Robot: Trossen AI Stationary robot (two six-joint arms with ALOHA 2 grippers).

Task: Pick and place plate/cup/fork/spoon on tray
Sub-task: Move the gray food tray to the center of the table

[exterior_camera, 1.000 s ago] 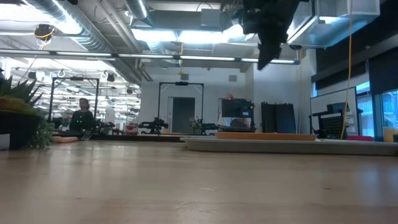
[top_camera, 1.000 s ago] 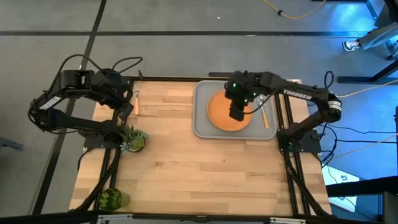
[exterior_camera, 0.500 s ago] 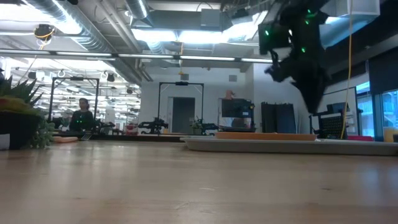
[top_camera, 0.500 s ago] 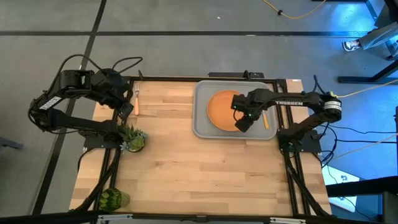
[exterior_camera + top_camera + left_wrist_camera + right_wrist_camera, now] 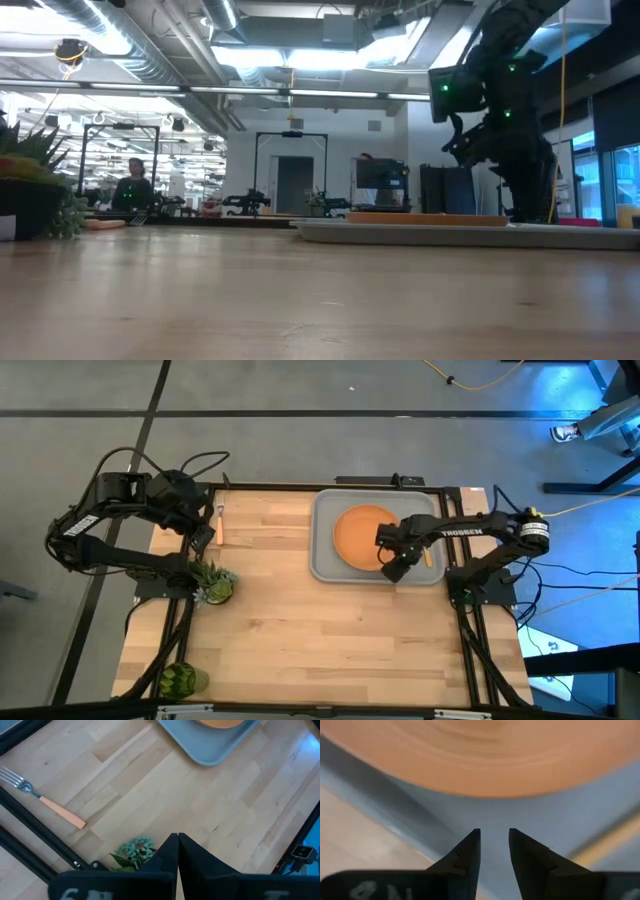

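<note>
In the last second my right gripper (image 5: 394, 570) swung off the round flat orange plate (image 5: 362, 532) to the lower right corner of the large light-grey rectangular tray (image 5: 325, 565). Its fingers are parted and empty, so the plate is placed. An orange-handled spoon (image 5: 426, 548) also lies in the tray. The orange-handled fork (image 5: 220, 526) waits upper left, near my closed, empty left gripper (image 5: 177, 851).

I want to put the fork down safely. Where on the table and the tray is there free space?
The wood between the tray and the potted plant is bare. The tray is crowded: the plate fills its middle, the right gripper hangs over its near edge, and a utensil lies along its right side.
</note>
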